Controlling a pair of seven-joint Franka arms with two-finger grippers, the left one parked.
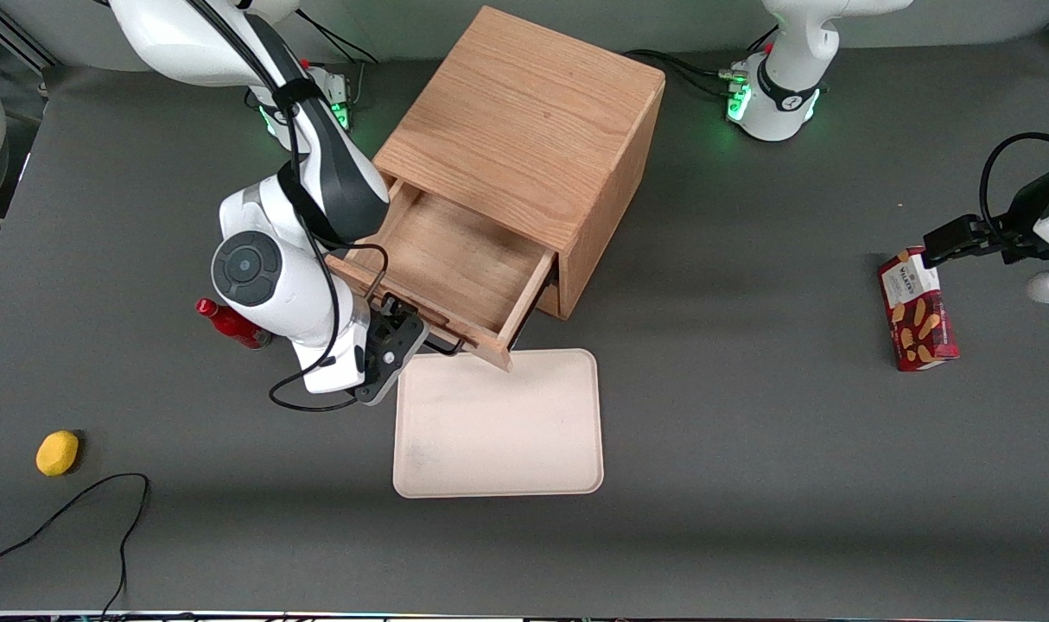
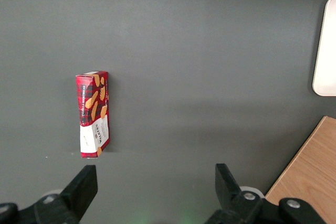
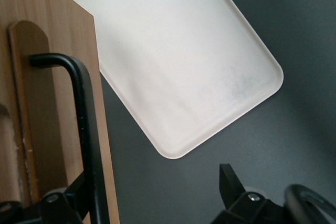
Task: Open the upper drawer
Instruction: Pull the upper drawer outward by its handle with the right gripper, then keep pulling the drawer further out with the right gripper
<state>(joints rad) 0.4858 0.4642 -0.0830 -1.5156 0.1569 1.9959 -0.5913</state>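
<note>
A: Where's the gripper [image 1: 401, 333] now?

B: Right at the front of the upper drawer [image 1: 455, 263], by the black handle [image 3: 84, 124]. In the right wrist view the handle bar runs down beside one finger [image 3: 65, 203], and the other finger [image 3: 231, 182] stands well apart from it over bare table. So the fingers are spread wide and grasp nothing.

A: And the drawer itself?

B: Pulled well out of the cabinet [image 1: 524, 147], its shallow wooden box showing and nothing in it. Its front edge overhangs the corner of the cream tray [image 1: 499, 432] farther from the front camera.

A: How would it handle?

B: I'd judge it light and stiff: thin oak boards that slide without much resistance. The wire handle is rigid but thin and smooth, so a loose grip could slip along it. Best hold is around the middle of the bar, pulling straight out so the box doesn't skew.
</note>
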